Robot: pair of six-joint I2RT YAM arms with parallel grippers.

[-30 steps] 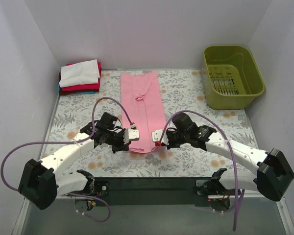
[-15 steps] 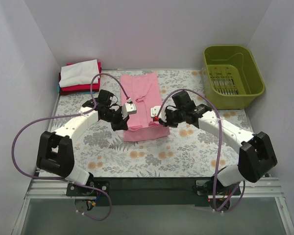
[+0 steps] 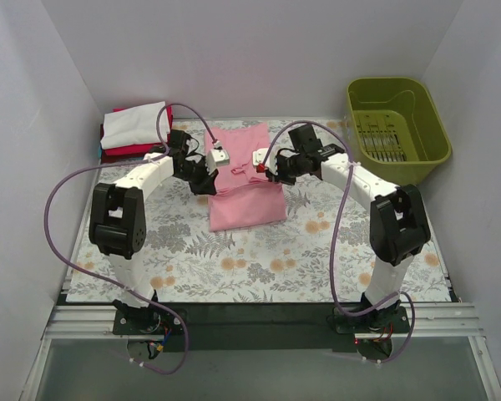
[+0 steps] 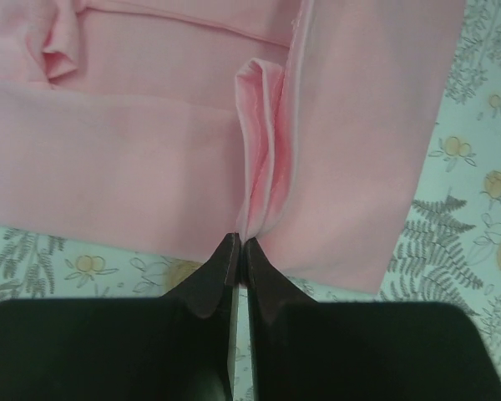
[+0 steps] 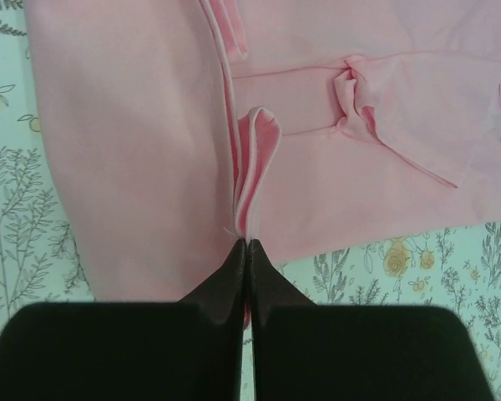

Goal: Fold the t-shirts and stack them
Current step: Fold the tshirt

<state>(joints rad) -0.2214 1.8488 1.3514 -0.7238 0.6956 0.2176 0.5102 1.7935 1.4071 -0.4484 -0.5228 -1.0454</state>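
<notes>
Both left claw and right claw, clamped on the light pink cloth t-shirt, swept its near hem back, halving it.

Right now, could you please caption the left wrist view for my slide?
Left tool shut on a pinched fold of the pink t-shirt.

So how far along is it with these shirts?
Done: folded shirts sit stacked at the far left, white on top. In hand: the pink shirt lies partly folded in the middle, with the left pincer and right pincer each shut on its edge. Left: finishing that fold and adding it to the pile.
</notes>
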